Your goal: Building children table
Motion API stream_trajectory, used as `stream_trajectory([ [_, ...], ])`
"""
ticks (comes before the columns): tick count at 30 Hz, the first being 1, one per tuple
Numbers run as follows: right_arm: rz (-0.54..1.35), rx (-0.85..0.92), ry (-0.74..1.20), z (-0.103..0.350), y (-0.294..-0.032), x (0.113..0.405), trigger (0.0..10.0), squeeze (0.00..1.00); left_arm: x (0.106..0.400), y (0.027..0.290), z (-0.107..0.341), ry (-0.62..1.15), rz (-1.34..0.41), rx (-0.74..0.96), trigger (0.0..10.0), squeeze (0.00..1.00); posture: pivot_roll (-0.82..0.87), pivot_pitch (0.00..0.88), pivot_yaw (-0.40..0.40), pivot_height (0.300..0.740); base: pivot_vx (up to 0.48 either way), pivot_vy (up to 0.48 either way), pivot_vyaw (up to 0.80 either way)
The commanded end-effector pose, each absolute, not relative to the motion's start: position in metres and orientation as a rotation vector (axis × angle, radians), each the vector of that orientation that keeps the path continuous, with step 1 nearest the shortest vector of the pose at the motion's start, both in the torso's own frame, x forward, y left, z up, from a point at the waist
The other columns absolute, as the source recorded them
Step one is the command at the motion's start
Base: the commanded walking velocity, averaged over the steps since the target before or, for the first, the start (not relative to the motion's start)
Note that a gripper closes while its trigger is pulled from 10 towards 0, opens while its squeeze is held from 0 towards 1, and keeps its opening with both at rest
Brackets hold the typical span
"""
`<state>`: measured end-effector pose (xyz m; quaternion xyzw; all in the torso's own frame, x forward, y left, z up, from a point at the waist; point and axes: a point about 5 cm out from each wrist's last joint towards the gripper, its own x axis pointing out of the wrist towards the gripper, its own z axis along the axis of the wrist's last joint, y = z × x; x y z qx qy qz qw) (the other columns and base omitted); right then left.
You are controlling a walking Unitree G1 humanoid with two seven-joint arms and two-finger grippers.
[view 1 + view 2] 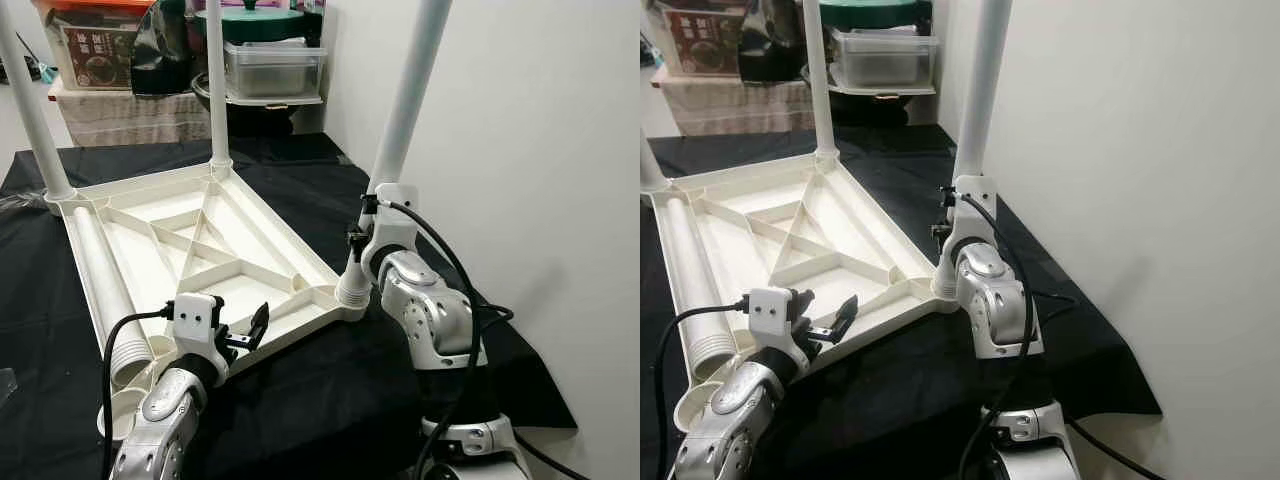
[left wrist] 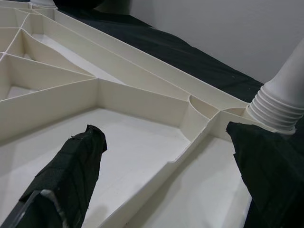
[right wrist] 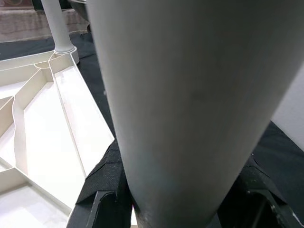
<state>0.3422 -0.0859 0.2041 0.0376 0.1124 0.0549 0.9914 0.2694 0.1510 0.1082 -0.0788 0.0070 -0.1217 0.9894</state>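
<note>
White tabletop upside down on black cloth; right gripper clamps corner leg; left gripper spread apart over near edge.

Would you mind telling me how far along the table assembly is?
Three legs stand in the upturned tabletop: two far ones, plus the near-right leg, which the right gripper clasps. The left gripper is open at the near edge. A fourth leg lies loose inside, still to fit.

We seem to be in a home's storage corner. Against a plain white wall, a shelf holds a clear lidded box, a printed carton and a dark pan, and a black cloth covers the work surface.
</note>
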Motion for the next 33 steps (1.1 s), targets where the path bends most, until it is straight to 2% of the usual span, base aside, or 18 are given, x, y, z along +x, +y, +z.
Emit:
stream_trajectory([
  [1, 0.206, 0.104, 0.304, 0.1892, -0.0689, 0.3362, 10.0, 0.00, 0.2704, 0.1484, 0.1073, 0.019, -0.256, -0.148, 10.0, 0.00, -0.02, 0.000, -0.123, 0.740, 0.000, 0.000, 0.00],
  [33, 0.223, 0.109, 0.264, 0.1976, -0.0671, 0.3364, 10.0, 0.00, 0.2712, 0.1478, 0.1081, 0.015, -0.259, -0.151, 10.0, 0.00, -0.02, 0.000, -0.124, 0.740, 0.000, 0.000, 0.00],
])
